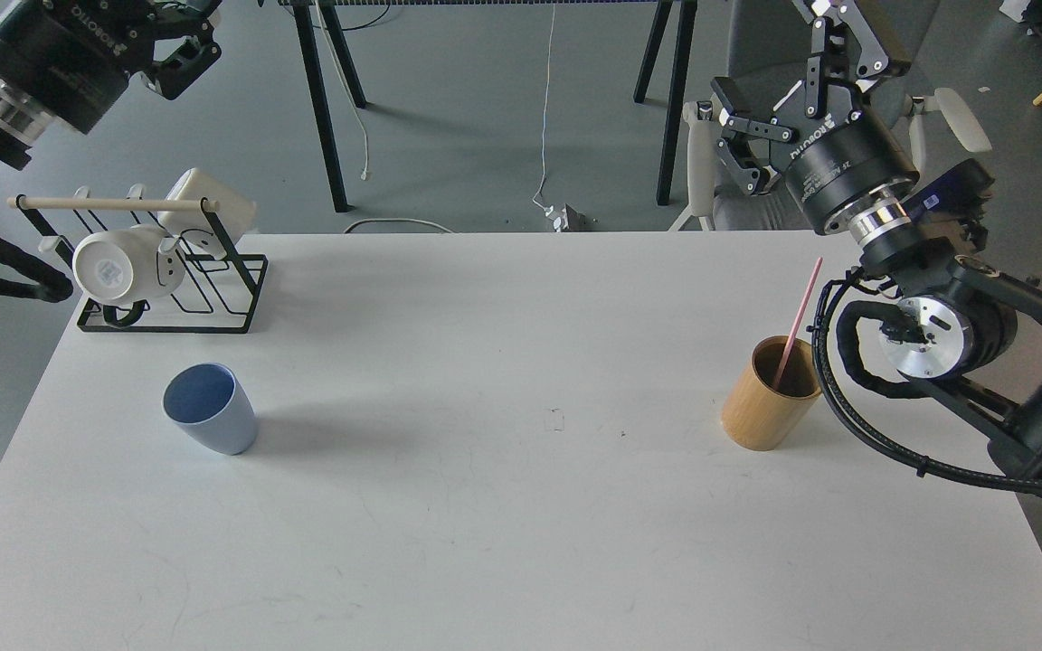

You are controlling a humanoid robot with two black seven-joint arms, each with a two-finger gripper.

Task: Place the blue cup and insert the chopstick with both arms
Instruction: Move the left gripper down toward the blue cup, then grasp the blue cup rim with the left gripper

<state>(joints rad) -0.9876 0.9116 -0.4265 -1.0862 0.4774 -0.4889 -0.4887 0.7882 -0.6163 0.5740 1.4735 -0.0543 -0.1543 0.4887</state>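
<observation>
The blue cup (210, 409) stands upright on the left part of the white table (485, 506), open side up and empty. The pink-red chopstick (797, 312) leans in a tan wooden cylinder cup (770, 393) at the right, its top tilted to the right. My left gripper (194, 34) is high at the top left corner, beyond the table, open and empty, partly cut off by the frame edge. My right gripper (776, 47) is raised above the table's far right corner, open and empty, up and behind the wooden cup.
A black wire rack (173, 294) with a pale wooden rod (105, 204) holds white mugs (118, 264) at the table's far left corner. My right arm's joints (933, 330) hang just right of the wooden cup. A grey chair (847, 54) and black stand legs (326, 108) stand behind the table.
</observation>
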